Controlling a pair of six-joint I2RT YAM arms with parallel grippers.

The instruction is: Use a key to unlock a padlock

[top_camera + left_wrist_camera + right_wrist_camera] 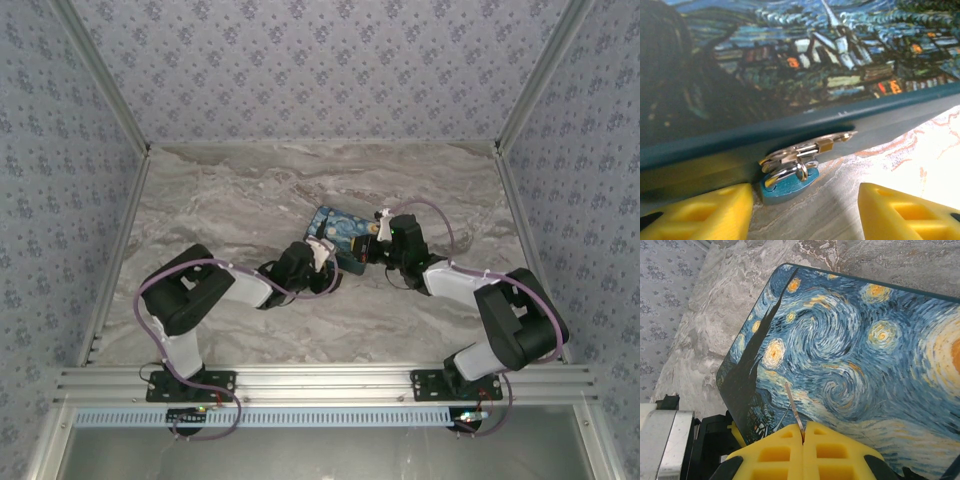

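Note:
The padlock (788,184), a small teal body with a silvery shackle (782,170), lies on the table against the box's front wall, hooked through the box's metal hasp (812,147). My left gripper (802,217) is open low at the table, one yellow finger (695,215) beside the padlock and the other (910,212) well to its right. In the top view the left gripper (322,256) sits at the box's near side. My right gripper (803,434) is shut on the key (794,407), whose thin blade sticks out over the starry lid. The right gripper (373,244) is at the box's right end.
The blue-and-yellow starry-print box (335,230) lies mid-table on the marble top (250,190); its lid (855,350) is closed. Patterned walls enclose the table on three sides. An aluminium rail (320,382) runs along the near edge by the arm bases.

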